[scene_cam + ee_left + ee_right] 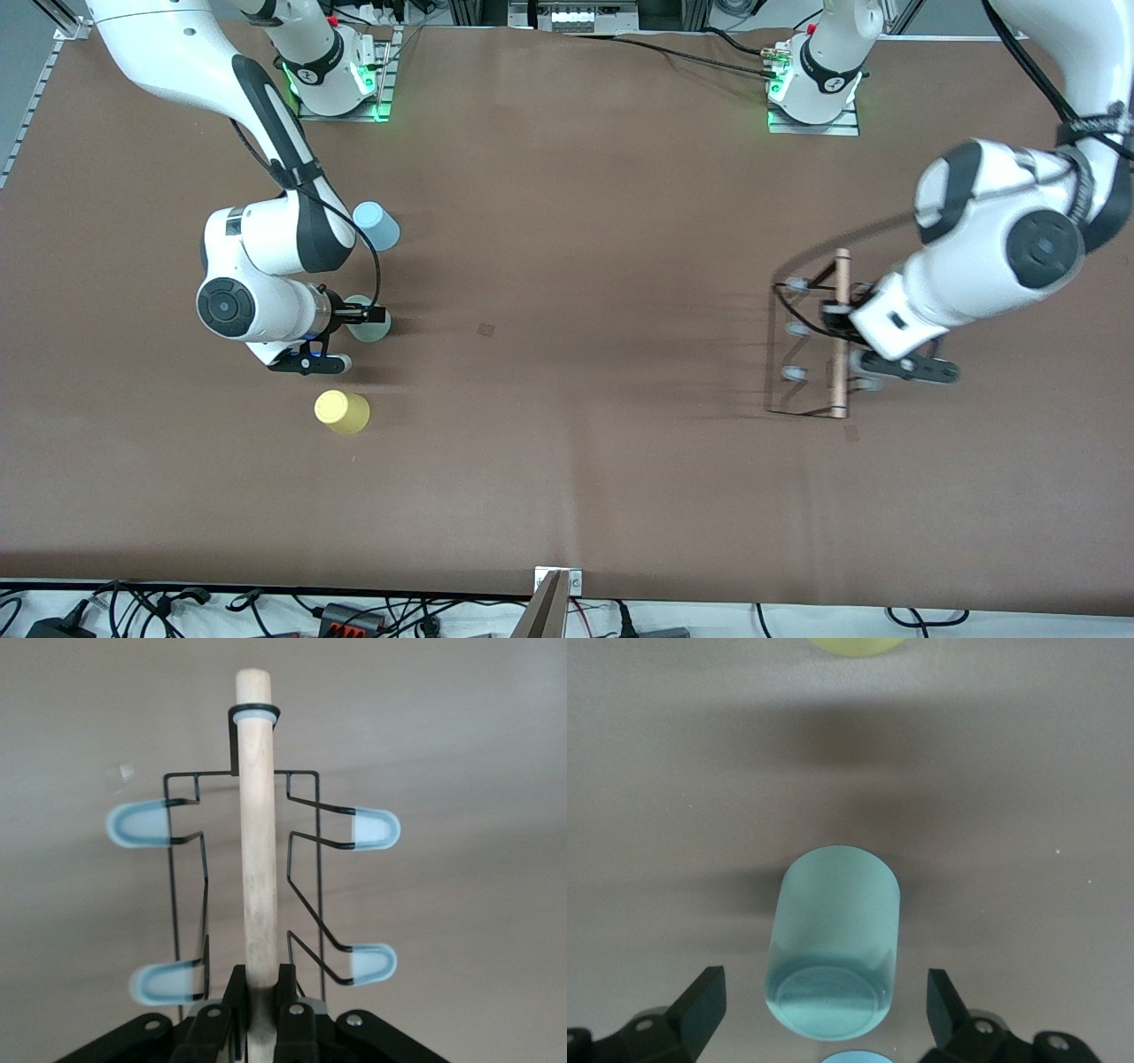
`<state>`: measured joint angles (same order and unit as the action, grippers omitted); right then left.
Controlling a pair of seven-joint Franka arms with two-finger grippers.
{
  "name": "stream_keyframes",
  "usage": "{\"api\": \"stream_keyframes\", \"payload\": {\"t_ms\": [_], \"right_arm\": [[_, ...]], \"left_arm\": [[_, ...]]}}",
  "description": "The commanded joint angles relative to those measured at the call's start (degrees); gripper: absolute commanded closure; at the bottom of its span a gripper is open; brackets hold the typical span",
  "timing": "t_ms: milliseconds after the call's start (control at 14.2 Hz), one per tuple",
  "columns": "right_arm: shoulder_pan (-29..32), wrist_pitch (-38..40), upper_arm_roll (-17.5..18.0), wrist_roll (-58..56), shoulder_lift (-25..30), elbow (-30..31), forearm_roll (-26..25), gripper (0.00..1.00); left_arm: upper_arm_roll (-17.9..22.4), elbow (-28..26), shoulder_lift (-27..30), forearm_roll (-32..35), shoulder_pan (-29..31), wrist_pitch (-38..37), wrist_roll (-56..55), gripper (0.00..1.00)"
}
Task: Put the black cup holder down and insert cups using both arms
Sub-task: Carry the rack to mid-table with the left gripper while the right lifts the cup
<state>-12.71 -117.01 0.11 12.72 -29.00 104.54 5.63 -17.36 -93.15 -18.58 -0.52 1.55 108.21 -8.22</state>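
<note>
Left gripper (261,1028) fingers around black cup holder (260,859) rod; prongs capped.

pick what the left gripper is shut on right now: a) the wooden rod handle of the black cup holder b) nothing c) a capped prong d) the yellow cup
a, the left gripper is shut on the wooden rod handle of the black cup holder, as the left wrist view shows.

Brown table (567,221), cables (177,611) along its near edge
</note>
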Motion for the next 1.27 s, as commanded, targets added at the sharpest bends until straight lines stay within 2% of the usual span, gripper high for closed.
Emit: {"api": "stream_keyframes", "payload": {"t_ms": [0,211,422,492,562,633,703,844,1055,1125,1195], "right_arm": [[-1.2,-1.2,-0.2,1.7,-0.2,1.4,0.9,0.00],[-0.7,-1.9,-0.2,1.7,-1.0,1.4,0.9,0.00],[-0.6,-1.9,-0.2,1.8,-1.1,1.3,0.9,0.00],[-0.6,-1.9,-0.2,1.8,-1.1,1.2,0.9,0.12],[-0.6,-1.7,-0.2,1.8,-1.1,0.9,0.9,0.34],[-0.6,-1.3,-0.2,1.8,-1.0,0.7,0.9,0.51],[-0.6,-1.1,-0.2,1.7,-0.7,0.3,0.9,0.61],[-0.5,1.0,-0.4,1.3,0.3,-1.8,0.9,0.66],[-0.1,12.9,-0.8,1.4,1.0,-11.5,0.8,0.67],[0.2,15.6,-0.9,1.4,0.8,-14.6,0.9,0.67],[0.3,16.9,-0.8,1.2,0.8,-16.3,0.8,0.67]], "left_arm": [[-0.2,5.1,-1.5,-1.0,-8.1,-2.0,-9.6,0.99],[0.3,10.1,-6.9,-1.0,-18.8,-1.4,-22.8,0.99],[0.4,16.7,-13.2,-0.9,-24.6,-0.9,-26.6,0.98],[0.4,17.1,-14.1,0.8,-25.6,1.1,-27.8,0.98],[0.3,17.0,-14.8,2.4,-26.7,2.9,-28.9,0.98],[0.4,17.0,-16.1,3.8,-28.2,3.8,-29.6,0.98],[0.4,17.0,-17.3,4.2,-29.2,5.2,-30.8,0.98],[0.4,17.1,-19.7,4.3,-30.2,9.5,-32.0,0.98],[0.9,17.3,-21.7,7.4,-31.8,10.4,-32.2,0.97],[0.9,17.3,-21.7,7.6,-31.8,10.4,-32.2,0.96],[1.0,17.3,-21.7,7.6,-31.7,10.4,-32.2,0.91]]}}
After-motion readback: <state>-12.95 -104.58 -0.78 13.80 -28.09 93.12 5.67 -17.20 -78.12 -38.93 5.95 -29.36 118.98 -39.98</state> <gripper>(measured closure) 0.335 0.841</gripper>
